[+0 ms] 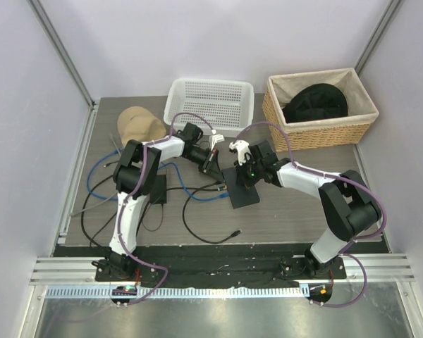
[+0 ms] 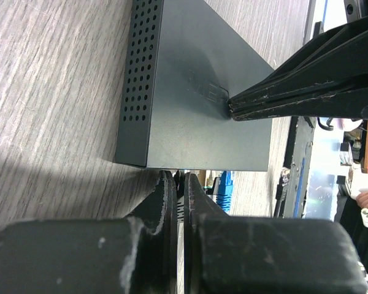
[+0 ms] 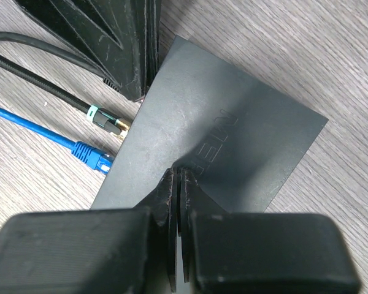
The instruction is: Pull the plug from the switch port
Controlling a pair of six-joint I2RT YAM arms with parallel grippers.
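Note:
The switch [image 1: 244, 190] is a flat black box lying mid-table. My right gripper [image 3: 181, 174] is shut, with its tips pressed down on the switch's [image 3: 221, 128] top face. Along its port edge sit a blue plug [image 3: 92, 155] and a black plug with a gold tip [image 3: 108, 120]; both reach the edge. My left gripper [image 2: 181, 179] is shut at that same edge of the switch [image 2: 196, 92]. Its fingers [image 3: 132, 58] cover a third black cord's end. Something dark shows between its tips, but I cannot tell what. The blue plug [image 2: 224, 187] lies just right of them.
A white mesh basket [image 1: 211, 98] and a wicker basket [image 1: 317, 130] with a black cap stand at the back. A tan cap [image 1: 139, 125] lies back left. A black adapter brick [image 1: 157, 191], blue cable [image 1: 99, 184] and loose black cords [image 1: 197, 231] lie left of the switch.

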